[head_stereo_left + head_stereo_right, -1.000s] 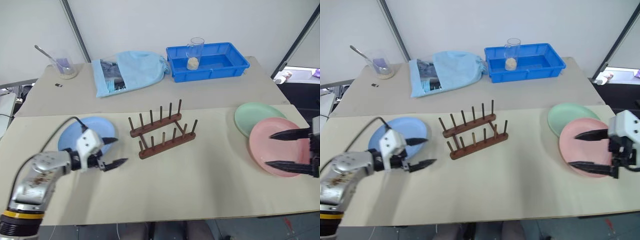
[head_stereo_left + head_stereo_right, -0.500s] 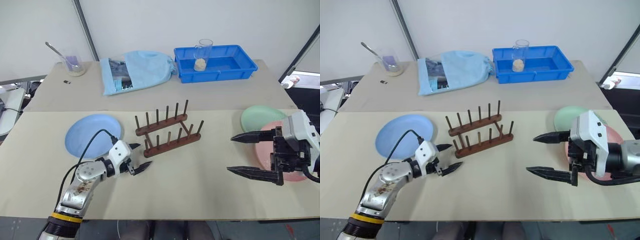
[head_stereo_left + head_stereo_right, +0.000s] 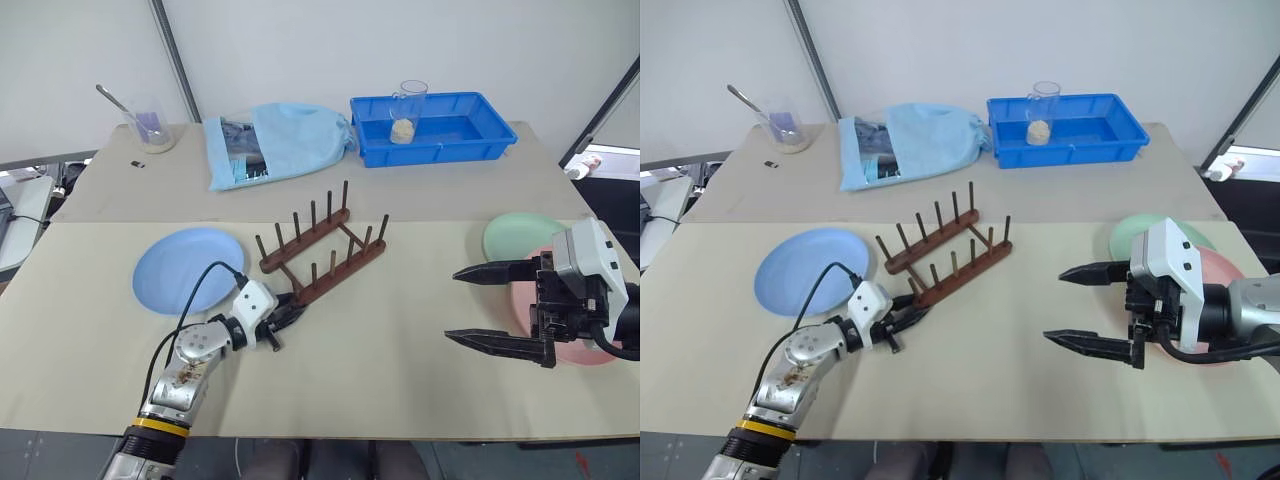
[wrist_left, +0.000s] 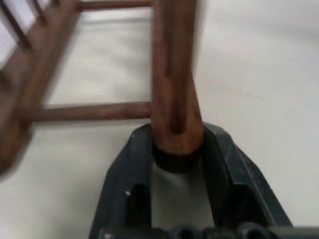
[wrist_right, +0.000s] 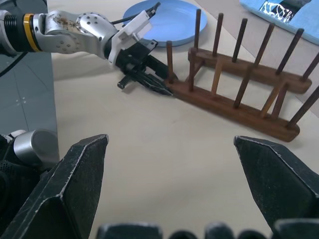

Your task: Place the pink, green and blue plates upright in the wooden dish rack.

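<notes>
The wooden dish rack [image 3: 322, 250] stands slanted at mid-table with no plates in it. My left gripper [image 3: 286, 314] is shut on the near end of its front rail [image 4: 175, 130], one black finger [image 4: 130, 164] on each side. Just left of the rack, the blue plate [image 3: 190, 282] lies flat. The green plate [image 3: 522, 234] lies at the right. The pink plate [image 3: 585, 352] overlaps it and is mostly hidden behind my right gripper [image 3: 452, 305]. That gripper hovers open and empty and points toward the rack [image 5: 239, 102].
Along the far side of the table are a blue plastic tray [image 3: 470, 140] holding a glass cup [image 3: 405, 102], a light blue bag [image 3: 275, 142], and a beaker with a spoon [image 3: 150, 124]. A slanted pole [image 3: 175, 60] rises behind.
My left gripper moved right to the rack and closed on its front rail's end. The rack has swung to a steeper slant. My right gripper moved left, off the pink plate.
</notes>
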Robot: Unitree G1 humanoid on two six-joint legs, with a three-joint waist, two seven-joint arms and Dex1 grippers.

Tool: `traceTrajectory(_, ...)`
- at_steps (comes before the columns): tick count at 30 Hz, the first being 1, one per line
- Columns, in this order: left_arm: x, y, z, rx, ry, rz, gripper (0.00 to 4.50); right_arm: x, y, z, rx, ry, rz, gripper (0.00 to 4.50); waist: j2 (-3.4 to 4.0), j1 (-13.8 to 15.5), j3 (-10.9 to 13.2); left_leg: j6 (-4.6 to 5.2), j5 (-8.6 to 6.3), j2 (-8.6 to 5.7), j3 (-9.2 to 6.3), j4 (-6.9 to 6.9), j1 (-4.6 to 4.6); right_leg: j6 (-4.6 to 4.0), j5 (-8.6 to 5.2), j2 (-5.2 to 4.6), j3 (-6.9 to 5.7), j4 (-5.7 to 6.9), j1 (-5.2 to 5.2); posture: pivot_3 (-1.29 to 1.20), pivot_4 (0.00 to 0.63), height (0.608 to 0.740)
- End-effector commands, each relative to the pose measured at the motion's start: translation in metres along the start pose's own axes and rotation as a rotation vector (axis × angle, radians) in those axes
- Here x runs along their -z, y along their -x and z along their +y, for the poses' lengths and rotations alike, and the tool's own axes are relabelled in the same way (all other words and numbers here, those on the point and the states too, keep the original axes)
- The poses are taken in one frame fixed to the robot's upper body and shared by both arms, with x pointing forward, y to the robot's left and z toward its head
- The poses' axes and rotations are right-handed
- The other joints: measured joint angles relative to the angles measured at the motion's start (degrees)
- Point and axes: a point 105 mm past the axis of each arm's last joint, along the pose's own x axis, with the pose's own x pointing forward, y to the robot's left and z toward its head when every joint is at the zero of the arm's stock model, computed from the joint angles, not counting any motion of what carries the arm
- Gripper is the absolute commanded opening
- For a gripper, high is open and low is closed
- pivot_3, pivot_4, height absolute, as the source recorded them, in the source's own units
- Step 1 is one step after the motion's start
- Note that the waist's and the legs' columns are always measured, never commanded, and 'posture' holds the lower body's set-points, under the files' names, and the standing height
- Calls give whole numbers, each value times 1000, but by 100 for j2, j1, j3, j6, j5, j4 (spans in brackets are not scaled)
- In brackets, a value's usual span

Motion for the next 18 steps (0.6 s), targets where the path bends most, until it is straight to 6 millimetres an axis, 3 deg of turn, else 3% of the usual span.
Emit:
traceTrajectory(1, 1, 0, 3, 36, -14, 7, 892, -5, 3, 3, 12, 25, -1, 4500, 0, 11, 0, 0, 0, 0, 0, 0, 0, 0, 0, 0, 0, 0, 0, 0, 150, 740)
traceTrajectory(9, -21, -5, -12, 353, -154, -16, 892, 10, 19, 9, 39, -11, 84, 4500, -2, -9, 0, 2, 0, 0, 1, 0, -12, -1, 1, 8, -2, 0, -13, 0, 150, 740)
traceTrajectory(18, -33, -36, -30, 573, -241, -51, 892, 33, 36, 22, 62, -42, 208, 4500, -9, -28, 4, 7, -3, -1, 3, 7, -20, 1, 2, 11, -4, -2, -13, 0, 150, 740)
